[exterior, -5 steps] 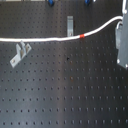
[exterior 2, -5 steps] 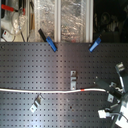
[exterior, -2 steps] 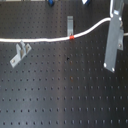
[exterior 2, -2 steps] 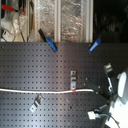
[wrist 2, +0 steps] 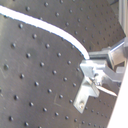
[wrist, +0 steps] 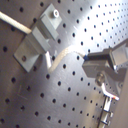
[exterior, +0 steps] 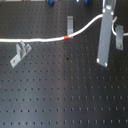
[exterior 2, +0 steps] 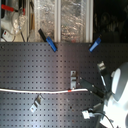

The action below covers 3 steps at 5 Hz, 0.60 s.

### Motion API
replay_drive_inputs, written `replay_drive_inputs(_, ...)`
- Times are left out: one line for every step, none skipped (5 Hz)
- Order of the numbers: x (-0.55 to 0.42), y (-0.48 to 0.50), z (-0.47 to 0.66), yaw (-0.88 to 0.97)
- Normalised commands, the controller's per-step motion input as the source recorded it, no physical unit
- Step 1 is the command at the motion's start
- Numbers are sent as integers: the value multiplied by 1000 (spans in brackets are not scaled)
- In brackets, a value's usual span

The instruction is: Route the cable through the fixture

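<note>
Black perforated breadboard (exterior: pixel 60 95) across every view, holes in a regular grid, bare over the whole lower half of the first exterior view. White cable (exterior: pixel 35 40) entering at the left edge of the first exterior view, running level above a small metal clip (exterior: pixel 19 53) at left, carrying its red band (exterior: pixel 67 37) near frame centre just below a second upright clip (exterior: pixel 70 23), then climbing toward the upper right. Grey gripper finger (exterior: pixel 104 37) hanging tall at the right of the first exterior view, crossing the cable's upper part; another clip (exterior: pixel 119 40) just to its right.

In the second exterior view: cable (exterior 2: pixel 30 90) lying level across the lower half, red band (exterior 2: pixel 69 91) at the foot of the centre clip (exterior 2: pixel 74 80), lower-left clip (exterior 2: pixel 35 104) just under the line, white arm body (exterior 2: pixel 119 92) filling the lower right corner. Two blue clamps (exterior 2: pixel 50 43) (exterior 2: pixel 95 44) at the board's top edge, clutter and foil-like sheets behind.

In the first wrist view: grey metal clip (wrist: pixel 41 39) bolted to the board, cable (wrist: pixel 62 56) passing behind it and curving to the gripper (wrist: pixel 95 65). In the second wrist view: cable (wrist 2: pixel 47 30) sweeping down from the upper left and running to the gripper (wrist 2: pixel 92 67), jaws pinching the cable partway along
</note>
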Motion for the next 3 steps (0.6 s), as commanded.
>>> replay_drive_inputs(-590,-143,21,-14)
replay_drive_inputs(-469,-53,28,0)
replay_drive_inputs(-85,33,2,31)
